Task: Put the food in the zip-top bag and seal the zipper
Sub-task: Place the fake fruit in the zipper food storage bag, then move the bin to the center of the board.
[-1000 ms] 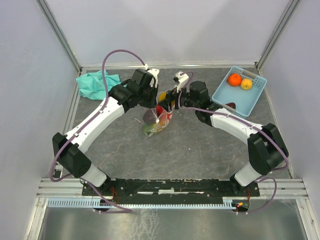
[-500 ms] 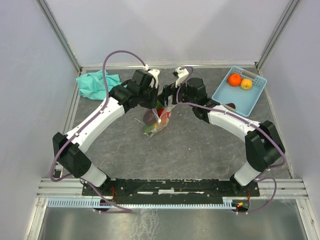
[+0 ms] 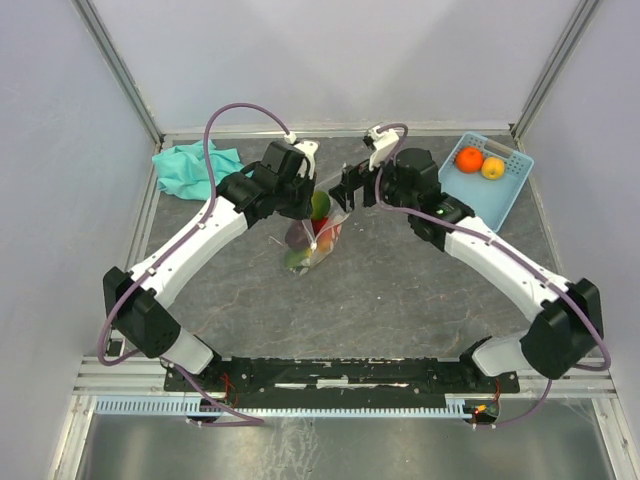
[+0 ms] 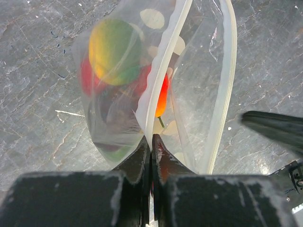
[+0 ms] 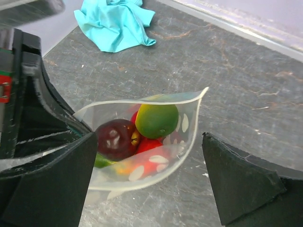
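**A:** What is differing from a second ago?

**B:** The right hand [image 3: 352, 185] is standing further back from the zip-top bag [image 3: 318, 240] than before. Its arm is swung out toward the basket [image 3: 440, 195], and its jaws are gaping wide with nothing between them. A green fruit [image 3: 320, 205] is now showing at the bag's mouth, where none was showing earlier. The left hand [image 3: 306, 200] is keeping its place, pinched tight on the bag's mouth edge and holding that edge up.

**A:** What is proving hard to read?

**B:** In the left wrist view the food [image 4: 113, 52] is blurring behind the dotted plastic, with red and orange pieces running together. The zipper [image 4: 227, 71] is curving open, but its slider cannot be made out. In the right wrist view the left hand's dark body is covering the bag's left end, beside a maroon fruit [image 5: 115, 138].

**A:** And what is lying around?

**B:** An orange fruit [image 3: 469, 159] and a yellow fruit [image 3: 492, 168] are resting in the basket at far right. A teal cloth [image 3: 185, 165] is lying crumpled on the worktop [image 3: 400, 290], well apart from the bag.
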Motion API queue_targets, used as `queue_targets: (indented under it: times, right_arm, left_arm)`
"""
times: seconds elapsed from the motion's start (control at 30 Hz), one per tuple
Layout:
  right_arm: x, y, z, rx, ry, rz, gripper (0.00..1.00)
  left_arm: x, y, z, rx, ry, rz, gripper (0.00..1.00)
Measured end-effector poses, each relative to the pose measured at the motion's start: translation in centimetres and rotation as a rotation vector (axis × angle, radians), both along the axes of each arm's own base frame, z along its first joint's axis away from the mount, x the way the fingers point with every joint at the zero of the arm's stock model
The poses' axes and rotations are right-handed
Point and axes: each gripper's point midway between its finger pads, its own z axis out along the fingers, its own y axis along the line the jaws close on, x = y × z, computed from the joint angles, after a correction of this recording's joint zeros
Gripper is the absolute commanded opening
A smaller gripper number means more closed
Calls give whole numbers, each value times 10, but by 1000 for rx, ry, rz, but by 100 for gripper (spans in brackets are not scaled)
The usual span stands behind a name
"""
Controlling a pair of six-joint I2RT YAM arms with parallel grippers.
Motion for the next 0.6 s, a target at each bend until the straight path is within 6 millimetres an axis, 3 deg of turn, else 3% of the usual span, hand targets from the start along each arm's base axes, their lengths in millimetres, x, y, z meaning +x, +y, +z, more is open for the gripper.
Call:
queue_targets:
  times: [0.1,0.2,0.6]
  right_arm:
    - [-5,-16,15,-40,-21,-17,99]
    - [-4,-40,10,-107,-3,-61,99]
    - [30,-187,-85,-360,316,-368,99]
  left_arm:
    - [0,1,1,1,-5,4,3]
    - [1,4,2,8,-12,14,3]
    - [0,7,3,17,-19,24,3]
